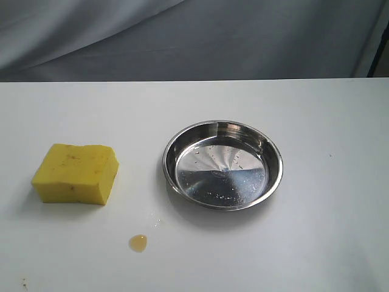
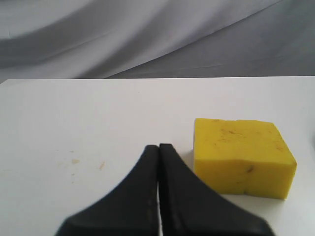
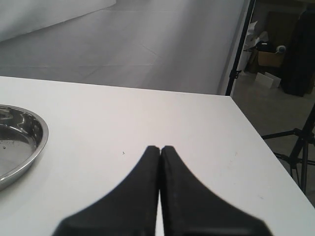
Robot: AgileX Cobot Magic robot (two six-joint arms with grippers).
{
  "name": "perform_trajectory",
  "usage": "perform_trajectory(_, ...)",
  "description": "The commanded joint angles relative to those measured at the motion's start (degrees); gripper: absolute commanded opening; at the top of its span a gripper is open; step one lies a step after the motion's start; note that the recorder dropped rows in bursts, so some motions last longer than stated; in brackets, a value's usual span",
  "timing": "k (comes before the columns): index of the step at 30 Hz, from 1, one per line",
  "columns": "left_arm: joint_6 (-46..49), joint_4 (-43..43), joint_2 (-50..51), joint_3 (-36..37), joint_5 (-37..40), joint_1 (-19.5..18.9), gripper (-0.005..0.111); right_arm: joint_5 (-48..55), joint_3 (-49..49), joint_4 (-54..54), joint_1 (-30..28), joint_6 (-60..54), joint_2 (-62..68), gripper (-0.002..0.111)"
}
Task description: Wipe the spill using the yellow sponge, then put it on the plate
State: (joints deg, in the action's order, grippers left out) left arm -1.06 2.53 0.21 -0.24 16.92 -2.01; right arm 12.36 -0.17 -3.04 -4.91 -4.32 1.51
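Nearest, a small amber-brown liquid drop [image 1: 138, 243] sits on the white surface [image 1: 328, 231], at about five o'clock from the thick bright yellow foam sponge [image 1: 76, 173] and seven o'clock from the round shiny stainless-steel plate [image 1: 166, 159]. That sponge lies at the plate's nine o'clock. Both the left gripper [image 2: 159, 147] and the right gripper [image 3: 160, 149] have jaws pressed together, holding nothing.

Left gripper [image 2: 158, 146]: two matte black fingers, broad at the base, curving inward to narrow tips. Right gripper [image 3: 160, 147]: same matte black, same flared taper.
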Motion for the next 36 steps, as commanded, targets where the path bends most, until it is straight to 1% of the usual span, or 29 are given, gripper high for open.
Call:
perform_trajectory(1, 0.33, 3.23, -0.21, 0.24, -2.37, 0.32, 0.001, -0.66, 0.17, -0.40, -0.24, 0.06, -0.33, 0.000)
perform_trajectory(2, -0.43, 2.98, -0.21, 0.24, -4.81, 0.32, 0.001, -0.66, 0.17, -0.40, -0.24, 0.06, -0.33, 0.000)
perform_trajectory(3, -2.53, -0.29, -0.21, 0.24, -7.68, 0.32, 0.001, -0.66, 0.17, -0.40, -0.24, 0.06, -0.33, 0.000)
perform_trajectory(5, -8.64, -10.49, -0.21, 0.24, -11.74, 0.32, 0.001, -0.66, 0.17, -0.40, -0.24, 0.06, -0.33, 0.000)
perform_trajectory(6, -9.53, -14.77, -0.21, 0.24, -13.58, 0.32, 0.001, -0.66, 0.17, -0.40, -0.24, 0.06, -0.33, 0.000)
perform_trajectory(7, -9.30, -17.13, -0.21, 0.24, -15.13, 0.32, 0.001, -0.66, 0.17, -0.40, -0.24, 0.06, -0.33, 0.000)
perform_trajectory(17, -9.30, -17.41, -0.21, 0.24, -40.12, 0.32, 0.001, -0.66, 0.17, -0.40, -0.24, 0.06, -0.33, 0.000)
perform_trajectory(22, -9.30, -16.95, -0.21, 0.24, -44.70, 0.32, 0.001, -0.66, 0.17, -0.40, -0.24, 0.06, -0.33, 0.000)
perform_trajectory(27, -9.30, -16.82, -0.21, 0.24, -53.71, 0.32, 0.001, -0.66, 0.17, -0.40, -0.24, 0.06, -0.33, 0.000)
perform_trajectory(29, -9.01, -17.07, -0.21, 0.24, -54.32, 0.32, 0.001, -0.66, 0.17, -0.40, -0.24, 0.06, -0.33, 0.000)
perform_trajectory(32, -6.22, -18.28, 1.60, -1.52, -49.27, 0.32, 0.001, -0.66, 0.17, -0.40, -0.24, 0.06, -0.33, 0.000)
perform_trajectory(34, -6.10, -18.11, 6.14, -4.77, -47.40, 0.32, 0.001, -0.66, 0.17, -0.40, -0.24, 0.06, -0.33, 0.000)
perform_trajectory(36, -6.10, -16.65, 11.50, -8.27, -47.26, 0.32, 0.001, -0.66, 0.17, -0.40, -0.24, 0.06, -0.33, 0.000)
